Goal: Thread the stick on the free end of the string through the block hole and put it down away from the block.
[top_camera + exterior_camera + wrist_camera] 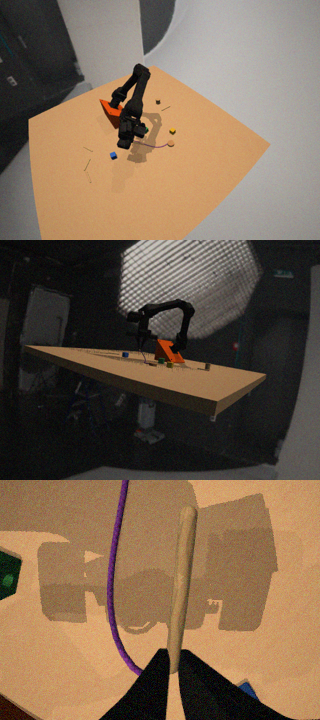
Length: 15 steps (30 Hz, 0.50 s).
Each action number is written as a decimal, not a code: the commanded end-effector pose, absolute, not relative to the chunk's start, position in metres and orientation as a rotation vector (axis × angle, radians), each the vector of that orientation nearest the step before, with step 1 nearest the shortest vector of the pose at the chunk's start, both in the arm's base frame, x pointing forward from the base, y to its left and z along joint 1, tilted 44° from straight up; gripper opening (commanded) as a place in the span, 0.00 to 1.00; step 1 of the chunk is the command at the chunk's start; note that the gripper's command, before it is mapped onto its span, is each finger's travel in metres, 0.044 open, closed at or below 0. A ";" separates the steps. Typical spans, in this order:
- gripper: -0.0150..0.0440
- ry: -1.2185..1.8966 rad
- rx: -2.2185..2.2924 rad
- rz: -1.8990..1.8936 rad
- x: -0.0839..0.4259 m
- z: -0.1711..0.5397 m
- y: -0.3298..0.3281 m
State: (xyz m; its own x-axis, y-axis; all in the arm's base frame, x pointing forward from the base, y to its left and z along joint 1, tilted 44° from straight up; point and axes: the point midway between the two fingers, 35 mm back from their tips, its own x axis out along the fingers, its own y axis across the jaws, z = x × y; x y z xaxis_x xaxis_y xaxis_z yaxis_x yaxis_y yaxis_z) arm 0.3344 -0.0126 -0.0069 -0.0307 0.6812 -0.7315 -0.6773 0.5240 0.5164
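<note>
My gripper is shut on the wooden stick, near its string end, above the table. The stick points away from the fingertips in the wrist view. The purple string runs from behind the fingers down to the round wooden button. A green block stands on the table, partly behind the arm in the top view. A lighter round spot on its side in the wrist view may be the hole. No string shows passing through it.
A blue cube, a yellow cube and a small dark cylinder stand around. Loose sticks include one near the cylinder and one beyond the blue cube. The orange mount is at the arm's base.
</note>
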 end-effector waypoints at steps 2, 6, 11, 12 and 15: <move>0.25 1.069 -0.136 1.195 0.339 -0.005 -0.010; 0.25 0.980 -0.250 1.274 0.341 -0.004 -0.008; 0.25 0.863 -0.392 1.366 0.344 -0.002 -0.006; 0.25 0.838 -0.421 1.384 0.345 -0.002 -0.005; 0.25 0.764 -0.506 1.434 0.346 0.000 -0.004</move>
State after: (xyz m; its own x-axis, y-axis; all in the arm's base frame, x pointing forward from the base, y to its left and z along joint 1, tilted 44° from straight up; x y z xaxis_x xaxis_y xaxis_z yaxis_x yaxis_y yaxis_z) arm 0.3434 -0.0062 -0.0016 -0.0300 0.6822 -0.7305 -0.9626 0.1772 0.2050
